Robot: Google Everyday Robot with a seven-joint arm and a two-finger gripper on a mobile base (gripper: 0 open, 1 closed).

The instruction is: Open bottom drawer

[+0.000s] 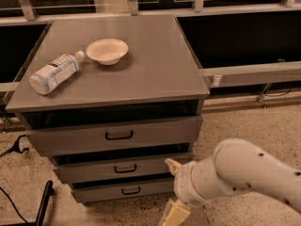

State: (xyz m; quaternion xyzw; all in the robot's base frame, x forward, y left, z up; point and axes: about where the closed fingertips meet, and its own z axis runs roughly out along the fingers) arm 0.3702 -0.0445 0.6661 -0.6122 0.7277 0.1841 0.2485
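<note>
The grey cabinet [141,86] has three flat drawer fronts, each with a small black bar handle. The bottom drawer [108,192] is the lowest one, just above the floor, and its handle [131,190] sits at its middle. It looks shut or nearly shut. My gripper [168,190] is at the drawer's right end, low in front of the cabinet. Its cream fingers stand apart, one [171,165] near the middle drawer's right end and one [174,214] near the floor. It holds nothing. My white arm [244,173] comes in from the lower right.
A clear plastic bottle [54,72] lies on its side on the cabinet top, next to a white bowl [107,50]. A black cable and bar [42,204] lie on the speckled floor at the lower left. A railing and dark windows run behind the cabinet.
</note>
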